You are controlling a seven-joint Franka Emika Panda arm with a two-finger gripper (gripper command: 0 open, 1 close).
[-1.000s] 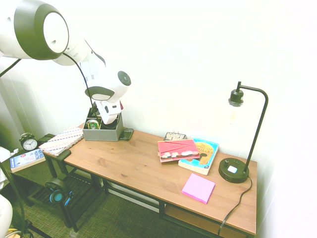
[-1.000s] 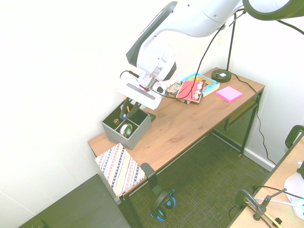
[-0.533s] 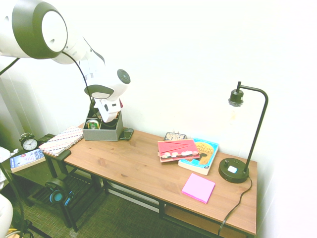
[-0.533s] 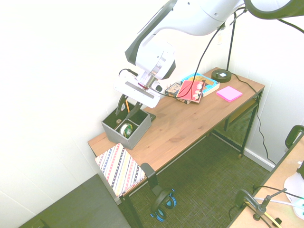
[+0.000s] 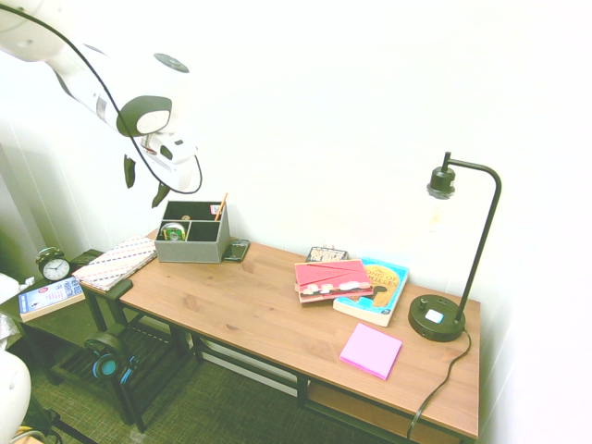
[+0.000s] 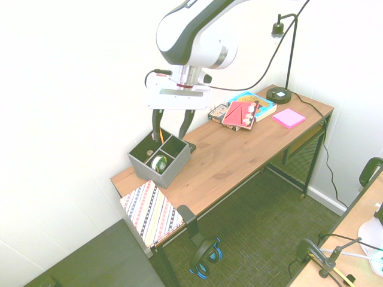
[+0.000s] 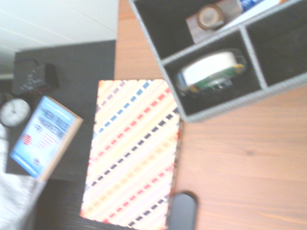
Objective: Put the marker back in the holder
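The grey holder (image 5: 192, 242) stands at the desk's far left end, also seen in the second exterior view (image 6: 173, 167) and the wrist view (image 7: 225, 103). The marker (image 7: 240, 17) shows as a white barrel with a blue end, leaning in the holder's rear compartment at the wrist picture's edge. My gripper (image 5: 144, 183) hangs well above the holder with its fingers (image 6: 157, 122) spread apart and nothing between them. From the second exterior view the gripper (image 6: 171, 124) is open, directly over the holder's back half.
In the holder are a tape roll (image 7: 211, 72) and an orange pencil (image 5: 220, 205). A striped notebook (image 5: 116, 262), a dark phone (image 5: 236, 250), stacked books (image 5: 351, 282), a pink notepad (image 5: 370, 351) and a lamp (image 5: 444, 314) are also here. An alarm clock (image 5: 54, 266) stands on the side shelf.
The gripper was shut low in the holder a second ago. It has opened, left the marker in the rear compartment, and risen clear above the holder.
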